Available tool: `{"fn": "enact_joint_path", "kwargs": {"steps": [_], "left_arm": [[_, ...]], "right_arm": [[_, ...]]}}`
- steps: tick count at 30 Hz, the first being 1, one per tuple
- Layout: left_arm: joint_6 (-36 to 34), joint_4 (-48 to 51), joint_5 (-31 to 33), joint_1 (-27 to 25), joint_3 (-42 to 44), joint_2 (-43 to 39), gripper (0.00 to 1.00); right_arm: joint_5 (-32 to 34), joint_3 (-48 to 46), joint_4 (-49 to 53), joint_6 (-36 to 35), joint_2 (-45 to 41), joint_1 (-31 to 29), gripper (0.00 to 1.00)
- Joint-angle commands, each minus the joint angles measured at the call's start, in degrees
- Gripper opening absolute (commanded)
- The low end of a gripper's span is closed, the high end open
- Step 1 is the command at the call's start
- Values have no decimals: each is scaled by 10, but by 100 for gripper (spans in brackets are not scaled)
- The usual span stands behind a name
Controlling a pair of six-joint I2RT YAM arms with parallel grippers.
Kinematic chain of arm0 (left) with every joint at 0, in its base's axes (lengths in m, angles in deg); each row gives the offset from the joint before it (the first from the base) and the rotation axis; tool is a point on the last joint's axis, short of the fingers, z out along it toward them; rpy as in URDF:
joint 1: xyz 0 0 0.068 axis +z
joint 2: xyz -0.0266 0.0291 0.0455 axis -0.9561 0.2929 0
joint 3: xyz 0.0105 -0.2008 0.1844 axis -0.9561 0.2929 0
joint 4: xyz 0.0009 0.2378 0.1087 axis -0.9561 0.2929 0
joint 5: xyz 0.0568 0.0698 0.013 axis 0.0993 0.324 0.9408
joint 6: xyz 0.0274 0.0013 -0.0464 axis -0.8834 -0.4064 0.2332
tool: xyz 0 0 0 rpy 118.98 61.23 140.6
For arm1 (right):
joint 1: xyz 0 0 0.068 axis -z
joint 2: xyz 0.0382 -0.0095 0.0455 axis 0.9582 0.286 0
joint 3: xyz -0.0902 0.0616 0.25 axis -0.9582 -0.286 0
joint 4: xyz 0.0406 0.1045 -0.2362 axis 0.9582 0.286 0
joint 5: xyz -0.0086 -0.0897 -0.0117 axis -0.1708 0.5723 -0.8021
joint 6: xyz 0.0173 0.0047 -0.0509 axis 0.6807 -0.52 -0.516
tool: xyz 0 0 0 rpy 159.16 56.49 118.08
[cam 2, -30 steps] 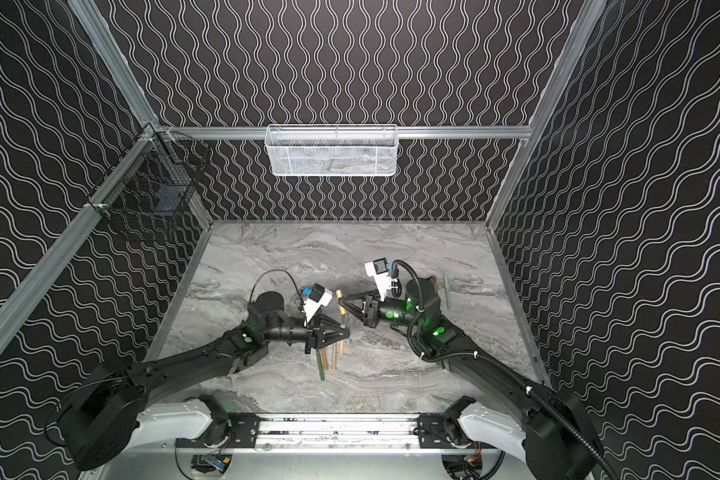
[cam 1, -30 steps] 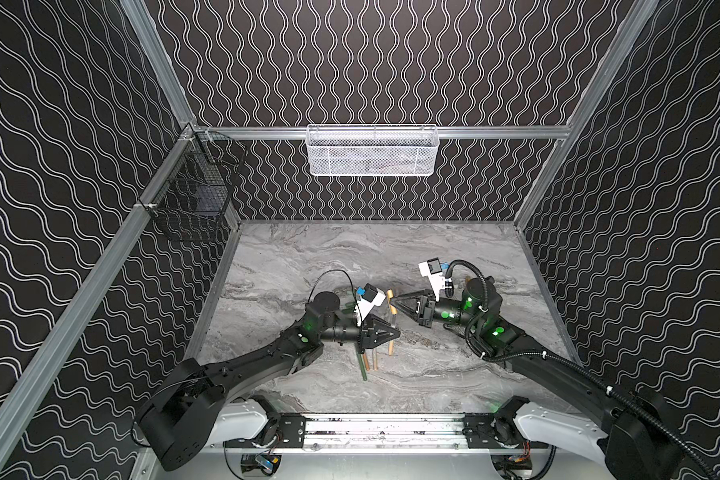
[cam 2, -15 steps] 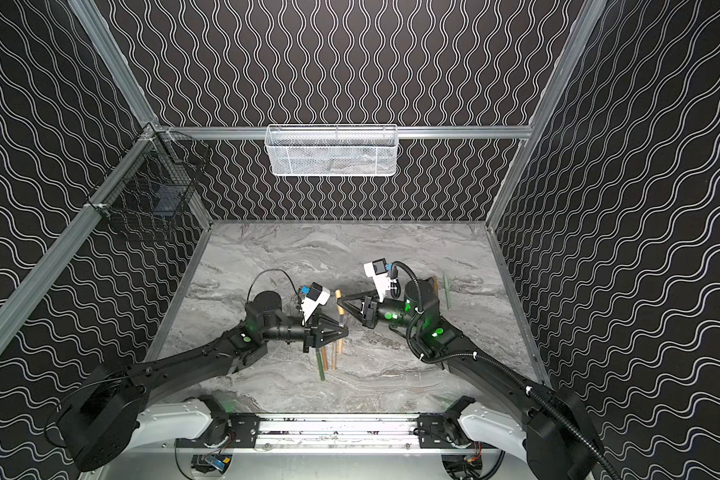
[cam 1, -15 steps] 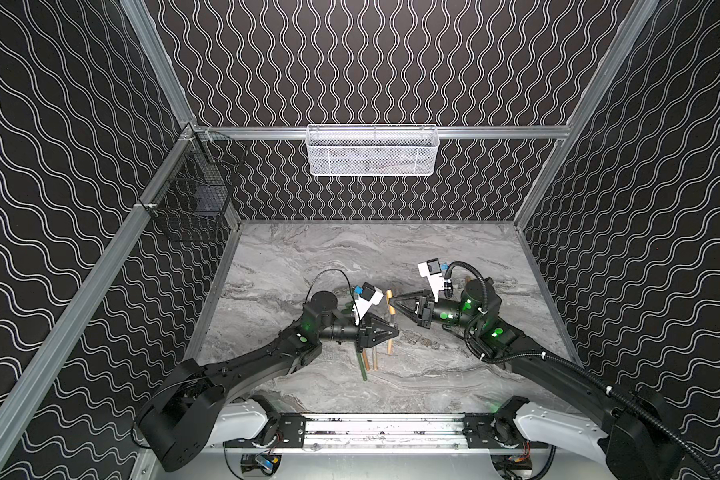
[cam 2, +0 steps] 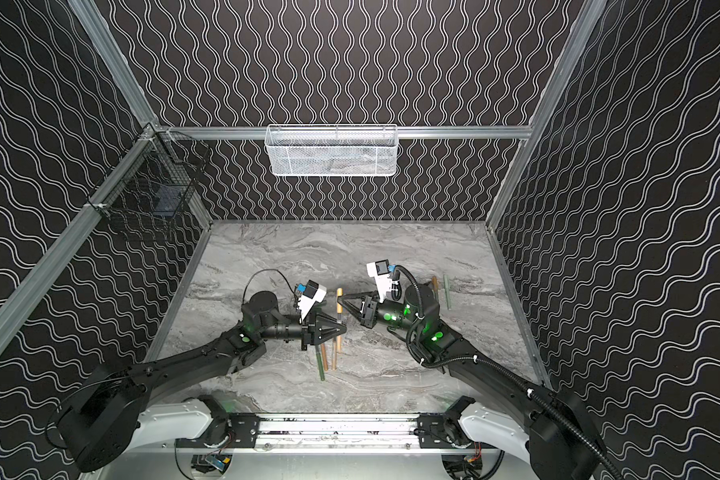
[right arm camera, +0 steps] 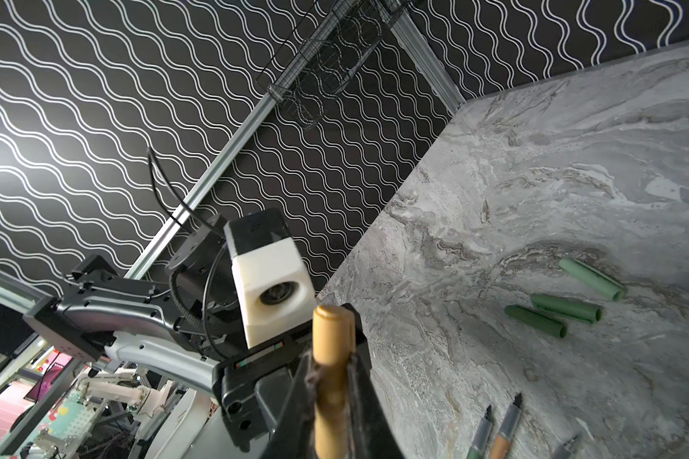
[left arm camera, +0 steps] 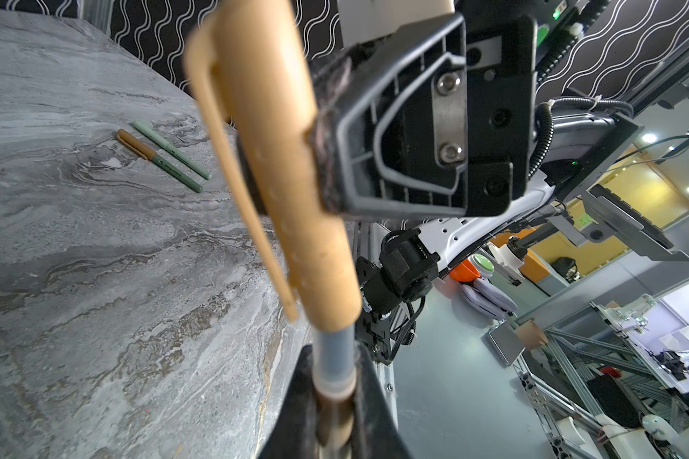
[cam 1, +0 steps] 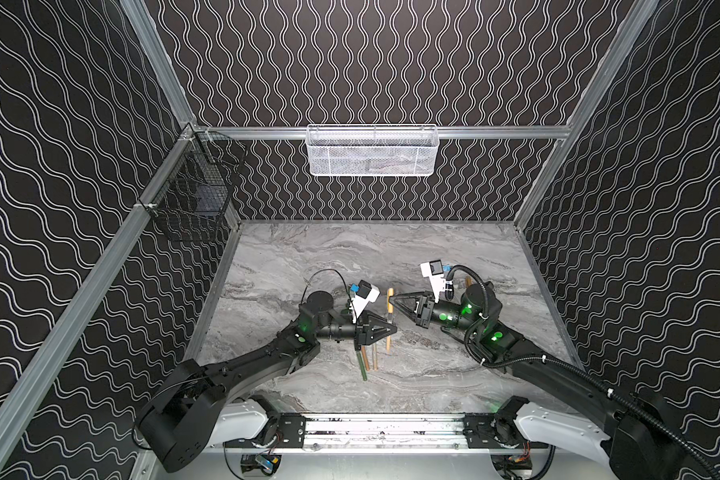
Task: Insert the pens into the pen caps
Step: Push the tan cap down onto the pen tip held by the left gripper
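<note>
**A:** What is gripped by the left fingers (cam 1: 390,331)?

**B:** A tan pen (cam 1: 388,345) is clamped by them at the barrel. It is held above the bench (cam 1: 308,257), near the middle, as seen in both top views.

**A:** And what is held by the right fingers (cam 1: 398,298)?

**B:** They are clenched on a tan cap (left arm camera: 279,179), gripped at its side. The cap is held in line with the pen, at the pen's far end.

**A:** Is the cap seated?

**B:** Not fully. In the left wrist view the pen's tip is hidden inside the cap, but a grey neck (left arm camera: 333,357) is seen between the cap's mouth and the barrel.

**A:** What else is found on the bench?

**B:** In the right wrist view three green caps (right arm camera: 565,308) are seen lying close together. Near them, uncapped pens (right arm camera: 506,425) with dark tips are laid side by side. Two capped pens (left arm camera: 172,149) are seen in the left wrist view, lying just beside each other and well apart from the held pen.

**A:** Is anything on the bench touched by either arm?

**B:** That cannot be told from these views.
</note>
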Motion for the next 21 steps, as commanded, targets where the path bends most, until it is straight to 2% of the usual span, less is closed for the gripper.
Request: {"fn": "enact_joint_path", "kwargs": {"steps": [1, 10, 16, 21], "left_arm": [[-23, -47, 15, 2, 1, -3, 0], [-43, -37, 18, 2, -12, -17, 0], [-53, -17, 28, 2, -14, -35, 0], [-53, -8, 28, 2, -18, -49, 0]], "right_arm": [[16, 6, 45, 31, -3, -4, 15], [29, 4, 105, 41, -12, -11, 15], [77, 4, 132, -25, -38, -62, 16], [80, -14, 117, -40, -42, -74, 16]]}}
